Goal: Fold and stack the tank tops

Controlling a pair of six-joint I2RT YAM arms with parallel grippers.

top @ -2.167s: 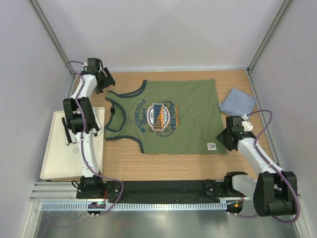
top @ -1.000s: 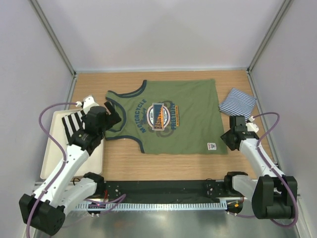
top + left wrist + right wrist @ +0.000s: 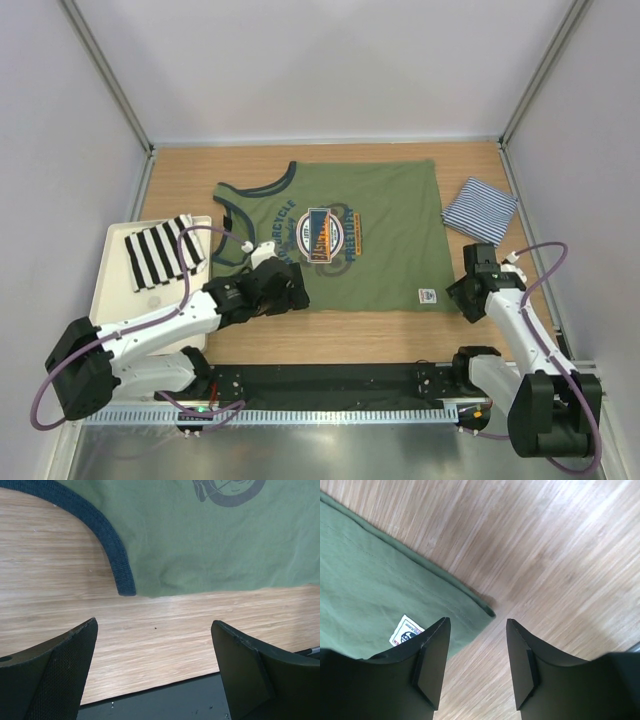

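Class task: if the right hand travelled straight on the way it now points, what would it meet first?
Probably the hem corner of the olive green tank top, which lies straight ahead of the right hand. Depth is unclear, so it might instead land on the bare table just beside that corner.

Bright, even, diffuse light fills all 3 views, with no glare on the pale walls. From above, shadows on the table (image 3: 350, 335) are faint and short, and the metal sheet (image 3: 330, 455) at 6 o'clock shows a dull sheen. In both wrist views the wood grain and the olive green tank top (image 3: 200, 540) are sharp. The dark left hand (image 3: 154, 622) and right hand (image 3: 478, 621) at 6 o'clock look slightly soft.
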